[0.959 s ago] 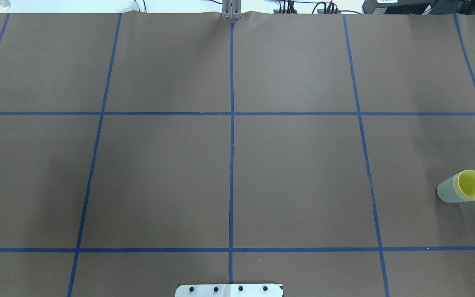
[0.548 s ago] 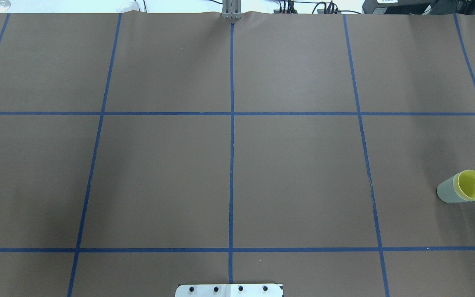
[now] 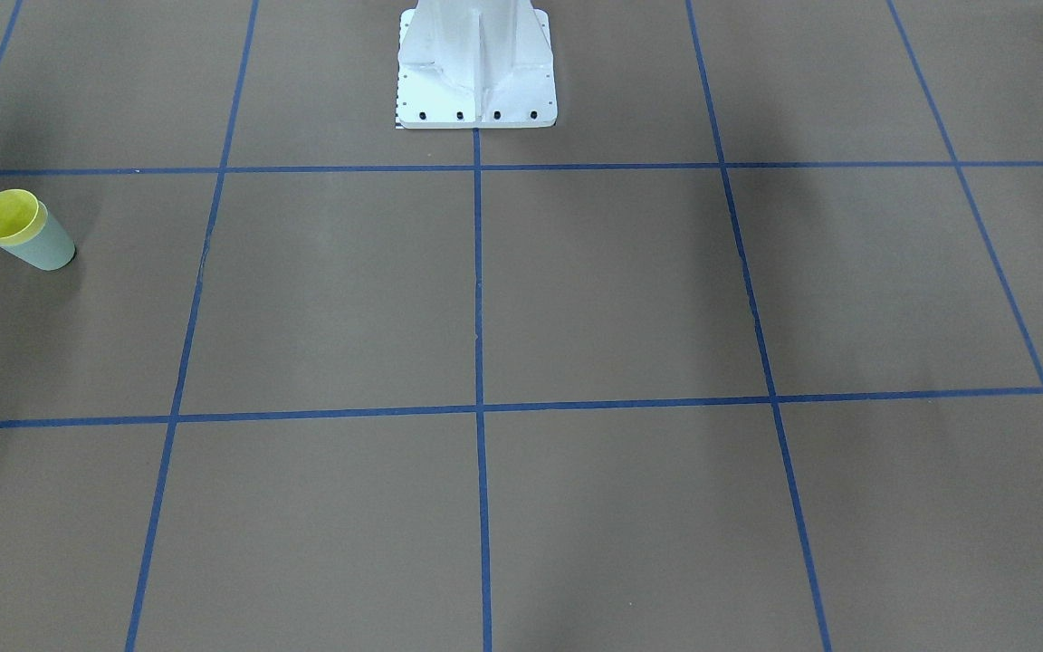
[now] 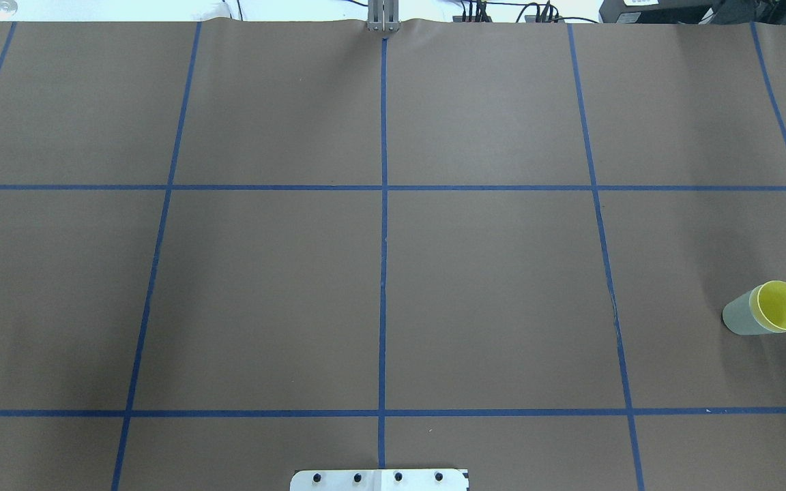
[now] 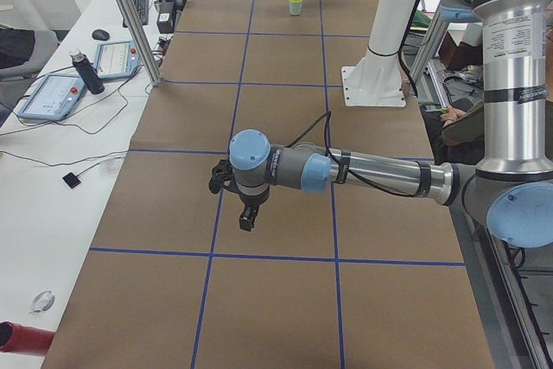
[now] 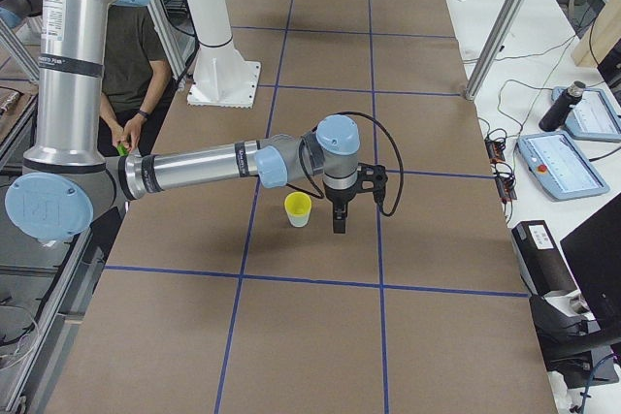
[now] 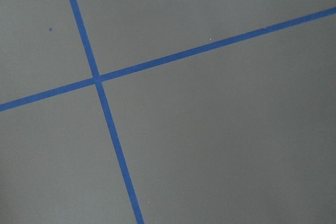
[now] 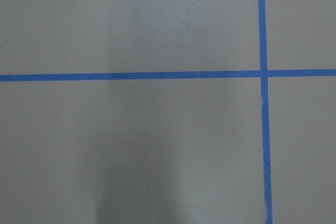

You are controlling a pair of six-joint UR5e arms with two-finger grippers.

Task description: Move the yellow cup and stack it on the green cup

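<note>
Overhead exterior: yellow cup (image 4: 782, 307) sits nested inside green cup (image 4: 741, 320); only its rim and inner wall show above the green wall.
Place: the pair stands on the table (image 4: 488, 286) at the robot's right end, in the middle row of the tape (image 4: 383, 273) grid, clear of the lines.
Axis: long axis upright, green base down on the table, both mouths up; the exterior right view shows no lean.
Right gripper (image 6: 338, 228): points straight down near the cups and apart from them. It shows only in a side view; its jaws are open.
Left gripper (image 5: 246, 222): points down over the other end of the table, well apart from the cups. Its jaws are parted.
Wrist views: only table and tape.
</note>
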